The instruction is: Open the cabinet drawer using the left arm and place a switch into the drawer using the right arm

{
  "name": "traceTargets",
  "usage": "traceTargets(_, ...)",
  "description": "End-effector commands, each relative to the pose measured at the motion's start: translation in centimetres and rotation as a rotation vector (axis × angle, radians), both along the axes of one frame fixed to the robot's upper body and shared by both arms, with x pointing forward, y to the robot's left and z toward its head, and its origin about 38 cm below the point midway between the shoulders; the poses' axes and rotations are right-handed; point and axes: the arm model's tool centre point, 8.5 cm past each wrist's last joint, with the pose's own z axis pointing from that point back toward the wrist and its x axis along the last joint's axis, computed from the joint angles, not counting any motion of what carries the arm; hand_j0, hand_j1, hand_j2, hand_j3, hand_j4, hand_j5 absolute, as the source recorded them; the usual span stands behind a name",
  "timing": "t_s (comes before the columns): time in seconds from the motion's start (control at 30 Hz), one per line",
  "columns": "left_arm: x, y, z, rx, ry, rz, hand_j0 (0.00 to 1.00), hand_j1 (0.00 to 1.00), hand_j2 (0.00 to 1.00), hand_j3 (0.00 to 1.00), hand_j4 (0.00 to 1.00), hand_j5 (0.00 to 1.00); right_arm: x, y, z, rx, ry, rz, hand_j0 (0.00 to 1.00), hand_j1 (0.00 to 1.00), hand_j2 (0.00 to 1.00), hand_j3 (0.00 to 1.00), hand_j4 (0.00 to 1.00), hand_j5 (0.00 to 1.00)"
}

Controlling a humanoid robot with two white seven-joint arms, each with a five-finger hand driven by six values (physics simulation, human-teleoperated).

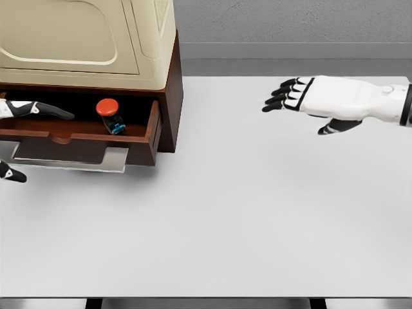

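Head view: switch [111,116] inside open drawer [84,138].

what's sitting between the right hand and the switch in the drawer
Only the drawer's side wall and bare white table. In the head view nothing else lies between the right hand and the red-topped switch.

Bright, even, diffuse simulator light from above, soft faint shadow beneath the open dark brown wooden drawer [84,138] on the flat white tabletop [244,212], drawer interior dim, no glare, slightly soft render, no edge distortion
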Motion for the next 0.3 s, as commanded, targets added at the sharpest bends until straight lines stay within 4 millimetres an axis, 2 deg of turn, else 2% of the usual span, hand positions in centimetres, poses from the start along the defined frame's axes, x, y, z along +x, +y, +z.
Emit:
traceTargets(0.0, 0.9, -2.1, -0.4, -0.051, -0.001, -0.052, 0.96, 0.96, 0.96, 0.96, 0.96, 0.96, 0.5, -1.3, -0.2, -0.001, 0.012, -0.044, 1.00, 1.00, 1.00, 1.00, 1.00, 1.00)
traceTargets(0.07, 1.1, -2.5, -0.5, -0.059, -0.002, -0.062, 0.96, 0.96, 0.96, 0.96, 0.96, 0.96, 1.2, -1.9, 0.6, 0.038, -0.009, -0.073, 1.00, 1.00, 1.00, 1.00, 1.00, 1.00)
traceTargets(0.13, 1.1, -2.5, -0.4, -0.061, -0.005, -0.062, 0.96, 0.96, 0.96, 0.96, 0.96, 0.96, 1.3, -0.6, -0.2, 0.080, 0.003, -0.053, 1.00, 1.00, 1.00, 1.00, 1.00, 1.00)
traceTargets(0.27, 1.1, -2.5, -0.4, -0.059, -0.004, -0.061, 0.96, 0.96, 0.96, 0.96, 0.96, 0.96, 1.3, -0.7, -0.4, 0.079, 0.009, -0.055, 1.00, 1.00, 1.00, 1.00, 1.00, 1.00)
